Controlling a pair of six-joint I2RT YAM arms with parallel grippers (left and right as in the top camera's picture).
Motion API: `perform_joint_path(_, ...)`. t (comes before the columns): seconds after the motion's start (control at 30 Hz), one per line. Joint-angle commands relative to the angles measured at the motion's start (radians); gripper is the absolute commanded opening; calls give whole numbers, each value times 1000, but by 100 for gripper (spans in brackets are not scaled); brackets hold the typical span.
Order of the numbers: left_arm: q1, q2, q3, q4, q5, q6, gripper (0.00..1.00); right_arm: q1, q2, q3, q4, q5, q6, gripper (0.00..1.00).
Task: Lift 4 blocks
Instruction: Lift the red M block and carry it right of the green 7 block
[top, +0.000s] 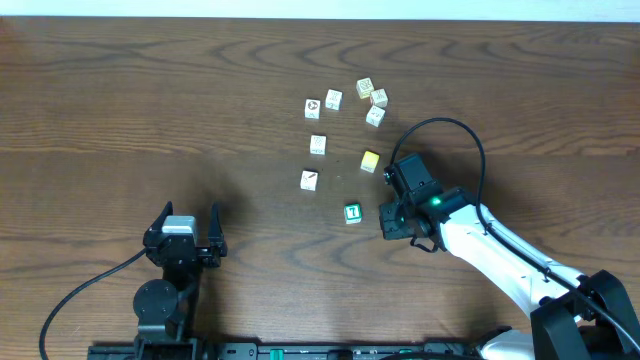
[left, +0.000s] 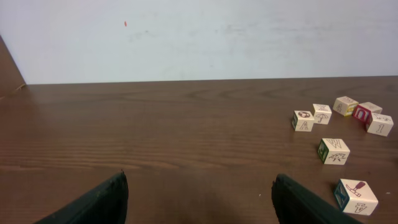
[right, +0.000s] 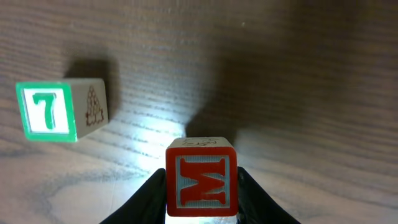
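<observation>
Right gripper (right: 201, 194) is letting go of the red block (right: 201, 185), just right of the green block (right: 47, 112); open evenly, rise straight, don't nudge green; left gripper (left: 199, 200) hangs wide open, empty, near left.

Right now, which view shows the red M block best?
Right wrist: the red M block fills the foreground between the dark fingers, letter facing the camera. Overhead, the right gripper covers it. Left wrist doesn't show it; the red-lettered cube there sits in the far cluster, a different one.
</observation>
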Motion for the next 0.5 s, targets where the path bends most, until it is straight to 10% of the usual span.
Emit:
perform_joint_path(0.0, 6, -5, -14, -39, -1, -5, 74, 14, -8, -5, 27, 24, 10, 33)
perform_joint_path(0.33, 6, -5, -14, -39, -1, -5, 74, 14, 30, -5, 71, 24, 10, 33)
perform_joint_path(0.47, 6, -5, -14, -39, -1, -5, 74, 14, 35, -4, 79, 23, 10, 57)
